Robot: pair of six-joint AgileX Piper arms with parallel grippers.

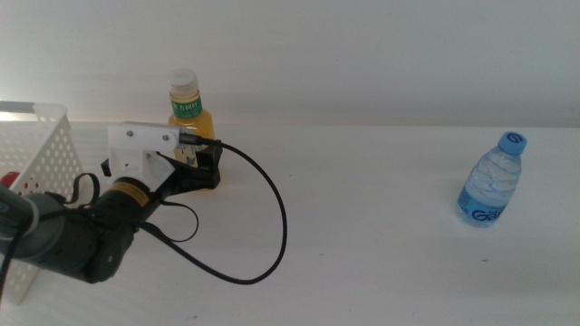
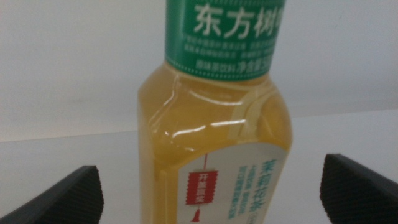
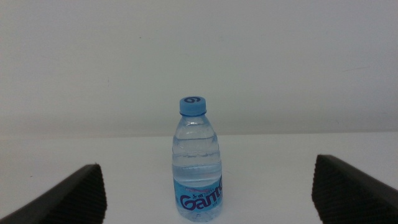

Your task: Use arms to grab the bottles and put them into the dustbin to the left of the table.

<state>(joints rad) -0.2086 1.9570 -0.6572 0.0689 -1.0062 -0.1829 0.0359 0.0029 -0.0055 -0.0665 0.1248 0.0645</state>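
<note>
Left claw (image 2: 211,193): we have it spread wide, one jaw on each side of the juice bottle (image 2: 214,143), not touching.
Juice bottle: upright near the bin (image 1: 36,172).
Handling: we judge it full, heavy, slick; grip the body below the shoulder.
Right claw (image 3: 208,196): spread, facing the water bottle (image 3: 198,163), well apart.

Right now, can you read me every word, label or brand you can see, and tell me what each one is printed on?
"东方树", the rest turned away: green neck label of the juice bottle, between the open left gripper.
"茉莉花茶": its white lower label; the smaller print is too blurred.
"Gan...", blue letters, the rest turned away: water bottle, standing ahead of the open right gripper.
Nothing else is readable.
</note>
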